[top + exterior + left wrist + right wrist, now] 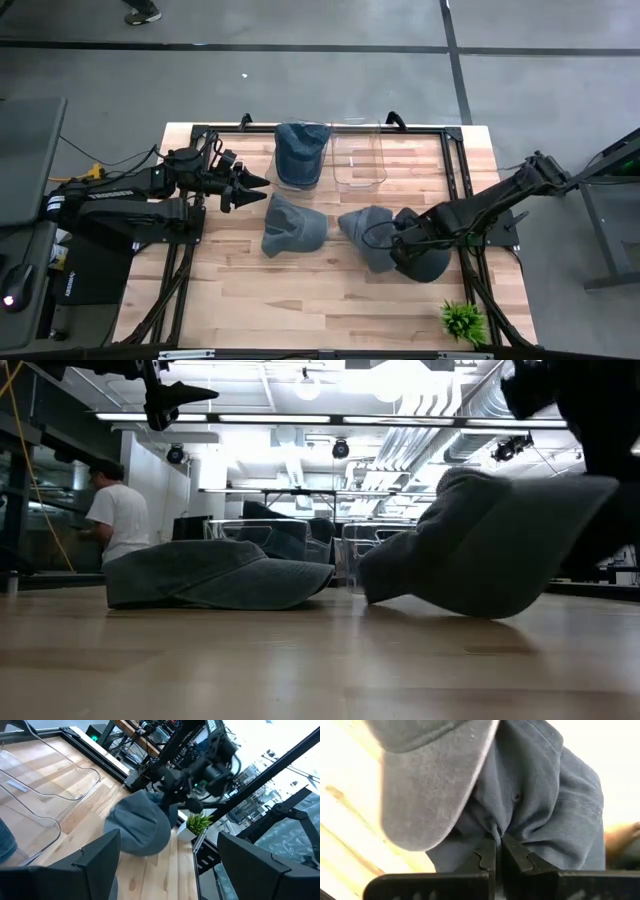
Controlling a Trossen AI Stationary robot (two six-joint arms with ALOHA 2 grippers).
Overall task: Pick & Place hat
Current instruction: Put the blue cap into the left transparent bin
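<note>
Four dark grey-blue caps are in view. One lies in a clear bin (pixel 300 152) at the far side. A second cap (pixel 290 226) (pixel 210 575) rests flat on the table's middle. The third cap (pixel 372 236) (pixel 490 545) (pixel 137 827) is right of it, in my right gripper (pixel 398 238) (pixel 498 840), which is shut on it. My left gripper (pixel 262 185) (pixel 169 836) hovers open above the table's left part, beside the bin, pointing toward the right and touching nothing. My right gripper pinches a bunched fold of the third cap's crown cloth (pixel 496 831) between its two shut fingers. It comes from the table's right side, slanting down. The brim (pixel 430 785) juts away from the fingers. The cap sits tilted, its lower edge (pixel 430 602) at the table.
A second clear bin (pixel 360 160) stands right of the one holding a cap. A small green plant (pixel 462 320) (pixel 197 822) sits at the near right corner. Black frame rails (pixel 455 165) border the table. A person (pixel 118 515) stands in the room beyond.
</note>
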